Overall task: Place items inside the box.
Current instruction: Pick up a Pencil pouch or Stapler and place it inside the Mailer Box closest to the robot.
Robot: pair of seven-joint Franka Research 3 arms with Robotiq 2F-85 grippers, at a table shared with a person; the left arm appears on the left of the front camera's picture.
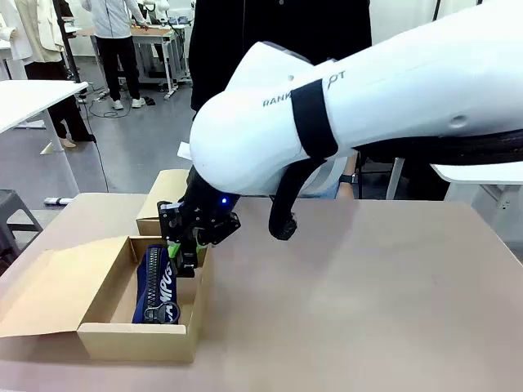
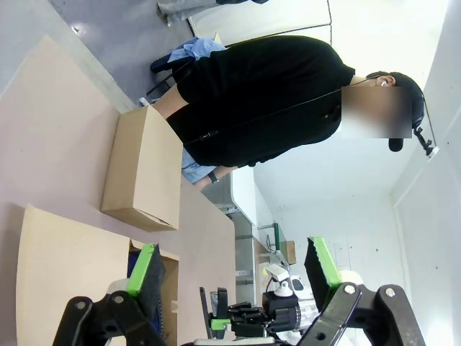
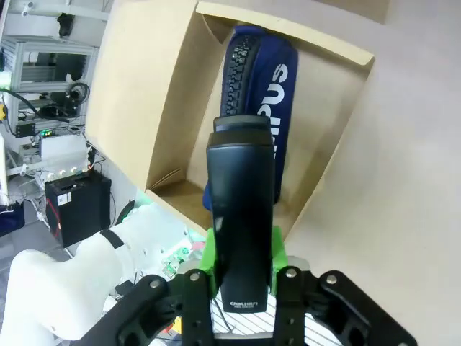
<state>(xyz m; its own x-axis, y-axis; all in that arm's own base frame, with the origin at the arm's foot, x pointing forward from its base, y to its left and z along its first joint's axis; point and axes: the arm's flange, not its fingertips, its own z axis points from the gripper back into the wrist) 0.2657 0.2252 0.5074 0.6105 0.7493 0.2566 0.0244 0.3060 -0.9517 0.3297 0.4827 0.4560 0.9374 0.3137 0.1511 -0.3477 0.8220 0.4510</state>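
One black stapler [image 3: 243,209] is clamped in the right gripper [image 3: 243,252] above the box [image 1: 139,340], where the blue pouch [image 1: 157,282] is laid. The left gripper [image 2: 234,268] is spread apart, empty

Smaller cardboard box [image 1: 166,196] sits on table [image 1: 368,286] w/ person in black top [image 2: 266,94] standing behind it.

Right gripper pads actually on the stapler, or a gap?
Touching. Right wrist view: the right gripper has its green pads pressed against both sides of the stapler.
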